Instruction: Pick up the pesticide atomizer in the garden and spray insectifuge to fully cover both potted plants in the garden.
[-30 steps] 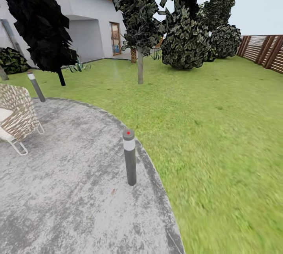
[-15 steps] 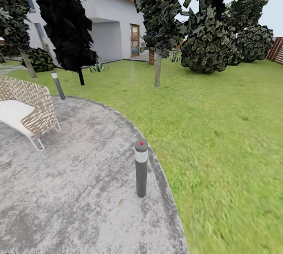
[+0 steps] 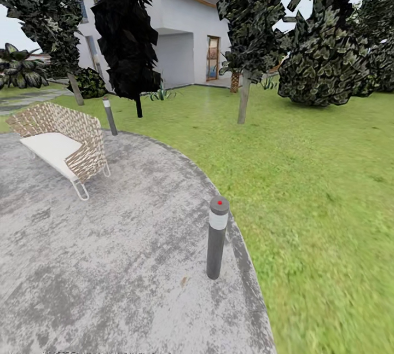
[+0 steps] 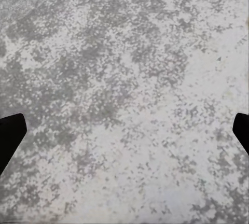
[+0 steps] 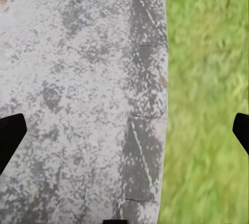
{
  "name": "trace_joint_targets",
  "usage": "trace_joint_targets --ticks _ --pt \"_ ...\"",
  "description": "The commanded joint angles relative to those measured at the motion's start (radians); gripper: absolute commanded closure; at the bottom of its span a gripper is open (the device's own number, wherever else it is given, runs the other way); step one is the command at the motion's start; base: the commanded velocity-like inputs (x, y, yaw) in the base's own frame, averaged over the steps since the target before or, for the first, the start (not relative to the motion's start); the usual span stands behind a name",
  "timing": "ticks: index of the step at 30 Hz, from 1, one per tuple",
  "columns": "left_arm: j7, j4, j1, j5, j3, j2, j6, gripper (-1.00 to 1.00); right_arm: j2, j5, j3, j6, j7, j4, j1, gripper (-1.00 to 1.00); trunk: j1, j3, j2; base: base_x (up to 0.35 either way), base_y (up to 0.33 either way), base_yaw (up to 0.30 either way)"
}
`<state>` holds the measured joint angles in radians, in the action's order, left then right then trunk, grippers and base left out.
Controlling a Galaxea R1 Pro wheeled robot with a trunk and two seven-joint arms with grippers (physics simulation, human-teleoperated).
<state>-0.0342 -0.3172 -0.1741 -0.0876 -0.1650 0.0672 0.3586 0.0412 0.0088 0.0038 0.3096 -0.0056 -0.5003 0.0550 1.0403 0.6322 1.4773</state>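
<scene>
We find both the left gripper (image 4: 124, 125) and right gripper (image 5: 124, 125) spread wide and empty over the patio (image 3: 109, 244), one possible potted plant (image 3: 161, 93) far ahead, spraying not begun.

black fingertips (image 4: 10, 133), apparently blunt, matte, unmarked
</scene>
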Motion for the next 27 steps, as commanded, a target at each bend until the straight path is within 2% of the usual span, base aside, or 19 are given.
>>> trace_joint_targets --ticks 1,27 --pt "-0.001 0.001 -0.001 -0.009 0.004 0.0 0.003 -1.0 0.0 0.001 0.0 0.003 -0.001 0.0 0.0 -1.0 0.004 0.003 0.008 0.0 0.0 0.274" --pt "-0.001 0.001 -0.001 -0.008 0.005 -0.001 0.003 -1.0 0.0 0.001 0.001 0.003 -0.001 0.0 0.0 -1.0 0.104 0.072 0.19 0.0 0.0 0.274"
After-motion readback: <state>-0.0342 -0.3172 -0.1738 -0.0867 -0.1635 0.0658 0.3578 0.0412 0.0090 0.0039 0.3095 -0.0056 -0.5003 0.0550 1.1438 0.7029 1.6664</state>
